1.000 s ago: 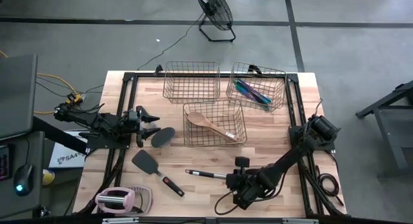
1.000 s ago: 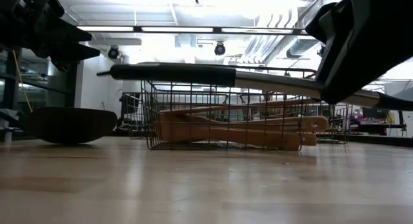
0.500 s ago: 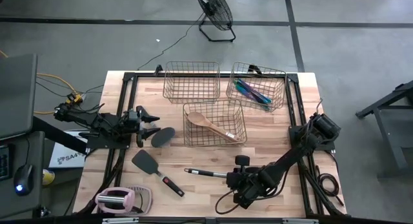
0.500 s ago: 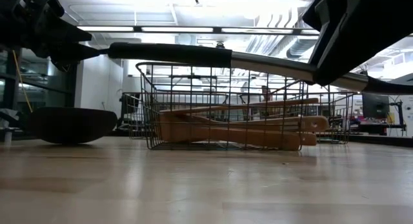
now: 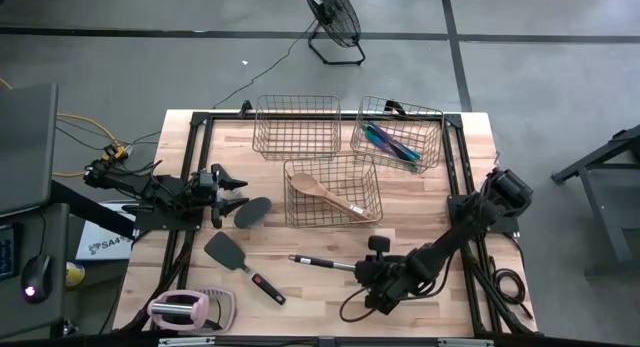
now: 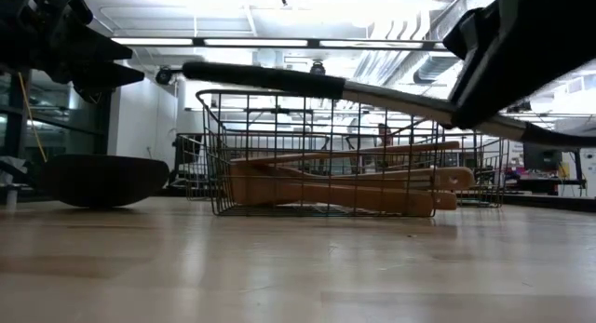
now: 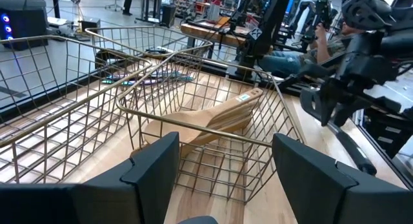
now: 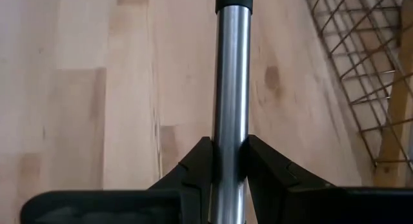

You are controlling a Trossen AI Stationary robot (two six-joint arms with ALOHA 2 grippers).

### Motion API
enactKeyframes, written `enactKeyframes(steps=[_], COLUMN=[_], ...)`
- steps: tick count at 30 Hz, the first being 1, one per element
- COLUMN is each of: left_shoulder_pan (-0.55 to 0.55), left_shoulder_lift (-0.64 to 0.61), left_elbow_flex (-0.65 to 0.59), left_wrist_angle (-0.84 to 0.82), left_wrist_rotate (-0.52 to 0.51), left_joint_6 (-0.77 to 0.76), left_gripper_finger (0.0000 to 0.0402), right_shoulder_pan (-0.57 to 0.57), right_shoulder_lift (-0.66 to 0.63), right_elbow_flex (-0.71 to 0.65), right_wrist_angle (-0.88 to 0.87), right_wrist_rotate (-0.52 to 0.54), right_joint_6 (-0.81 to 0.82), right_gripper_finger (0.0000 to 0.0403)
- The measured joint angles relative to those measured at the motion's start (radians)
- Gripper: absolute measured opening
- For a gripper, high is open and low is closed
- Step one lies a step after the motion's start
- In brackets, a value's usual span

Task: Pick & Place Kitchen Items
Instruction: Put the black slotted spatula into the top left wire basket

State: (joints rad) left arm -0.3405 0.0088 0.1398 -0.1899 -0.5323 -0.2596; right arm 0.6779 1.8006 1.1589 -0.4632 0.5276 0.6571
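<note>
Right tool clamped on utensil

I see the right tool [image 5: 372, 274] gripping the black-handled steel-shafted utensil [image 5: 322, 262] above the table [image 5: 420, 202], before the wire basket [image 5: 333, 190]; left tool [image 5: 232, 195] apart, idle.

overhead cam, table-level cam, two wrist cams

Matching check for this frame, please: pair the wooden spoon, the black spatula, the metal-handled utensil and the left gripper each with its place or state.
Things:
1. wooden spoon
2. black spatula
3. metal-handled utensil
4. left gripper

Places or states:
A. flat on the table near the pink gadget
B. clamped in the right gripper, off the table
C. in the nearest wire basket
D. open, holding nothing, at the table's left side

Pairs: 1-C, 2-A, 3-B, 4-D
</note>
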Motion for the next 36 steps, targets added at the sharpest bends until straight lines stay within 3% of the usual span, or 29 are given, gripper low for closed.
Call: enactKeyframes(steps=[14,26,36], left_shoulder_pan=[0.000,0.000,0.000], left_shoulder_lift=[0.000,0.000,0.000], left_elbow_flex=[0.000,0.000,0.000], left_wrist_angle=[0.000,0.000,0.000], left_wrist_rotate=[0.000,0.000,0.000], left_joint_6=[0.000,0.000,0.000], left_gripper_finger=[0.0244,0.0244,0.0244], right_shoulder_pan=[-0.006,-0.017,-0.019], right_shoulder_lift=[-0.078,-0.125,-0.235], right_elbow_flex=[-0.034,-0.034,-0.034], right_wrist_angle=[0.152,0.063,-0.055], right_wrist_rotate=[0.078,0.104,0.213], right_joint_6=[-0.151,-0.158,-0.176], right_gripper_finger=[0.0066,0.0066,0.0066])
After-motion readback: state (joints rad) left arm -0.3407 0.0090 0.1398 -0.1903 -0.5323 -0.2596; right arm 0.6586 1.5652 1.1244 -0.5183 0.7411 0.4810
